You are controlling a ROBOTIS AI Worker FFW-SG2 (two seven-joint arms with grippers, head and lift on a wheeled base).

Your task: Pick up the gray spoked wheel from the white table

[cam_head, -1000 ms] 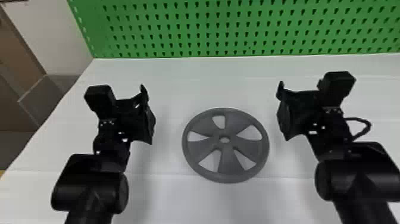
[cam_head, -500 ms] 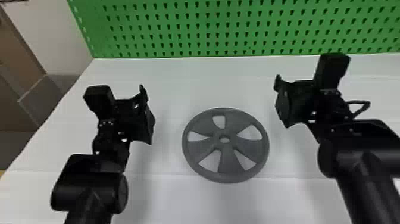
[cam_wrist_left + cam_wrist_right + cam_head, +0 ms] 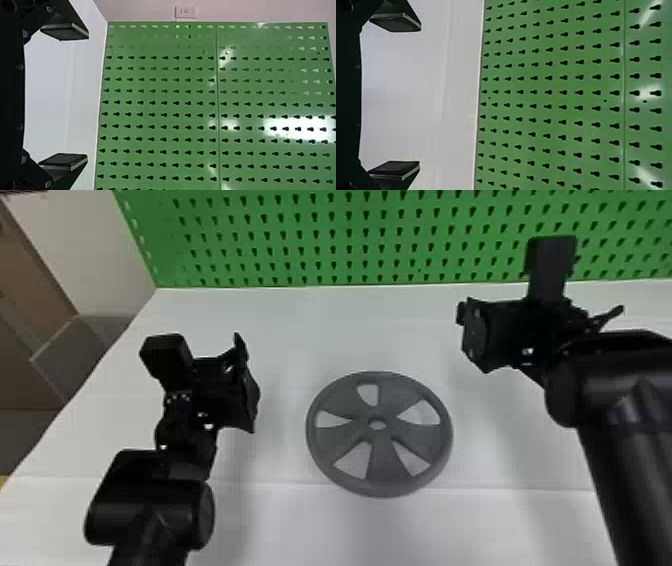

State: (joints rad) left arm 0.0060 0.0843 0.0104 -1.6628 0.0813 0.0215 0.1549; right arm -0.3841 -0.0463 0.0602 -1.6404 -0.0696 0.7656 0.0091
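Head view, looking down on a work surface: the white table (image 3: 320, 530) spreads toward a green pegboard (image 3: 320, 245) at its back edge. Two black arms reach in from the robot's side, the left arm (image 3: 150, 510) and, farther forward, the right arm (image 3: 620, 470). Between them, well inside the table's edges, the gray spoked wheel (image 3: 382, 445) lies flat, touched by neither. The left gripper (image 3: 87, 97) is at the wheel's left; the right gripper (image 3: 420, 95) is to its right and nearer the pegboard. Each holds its pair of fingers (image 3: 65, 31) spread wide, with nothing gripped.

The step in hand appears to be the approach, with the pickup itself not begun. Both wrist views face the pegboard, which suggests the grippers point forward rather than down at the wheel. The next move likely calls for turning at least one gripper downward and bringing it in to the rim (image 3: 445, 450), where fingers could straddle the edge through one of the openings (image 3: 422, 412) before closing.
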